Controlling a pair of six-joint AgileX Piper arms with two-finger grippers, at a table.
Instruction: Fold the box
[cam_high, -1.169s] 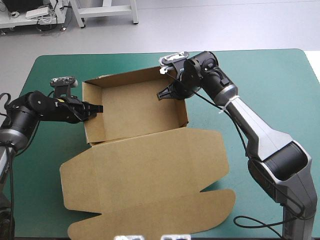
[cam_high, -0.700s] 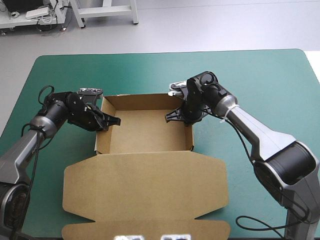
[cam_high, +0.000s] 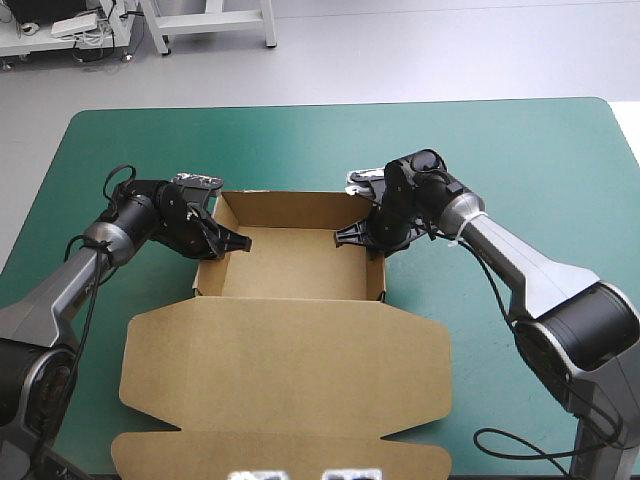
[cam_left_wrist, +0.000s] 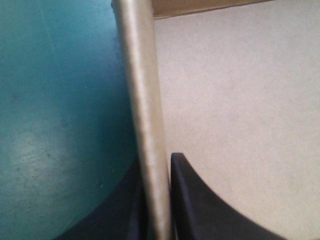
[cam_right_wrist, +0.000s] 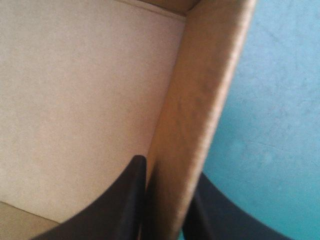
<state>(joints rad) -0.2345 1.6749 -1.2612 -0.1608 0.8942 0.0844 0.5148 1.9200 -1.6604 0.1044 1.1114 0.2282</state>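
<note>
Item: box (cam_high: 295, 265), brown board, standing as an open tray at the centre of the bench (cam_high: 540, 150) on its teal-green cover; lid (cam_high: 285, 365) flat toward 6 o'clock.
Handling (judged): light, stiff across panels, weak at creases, easily dented. Best taken by a wall's upper edge, near a corner.
Left gripper (cam_high: 230, 243): black fingers all but closed, pinching the 9 o'clock wall (cam_left_wrist: 142, 110), one finger inside, one outside.
Right gripper (cam_high: 352, 236): loosely straddling the 3 o'clock wall (cam_right_wrist: 197, 115), board between the fingers.
</note>
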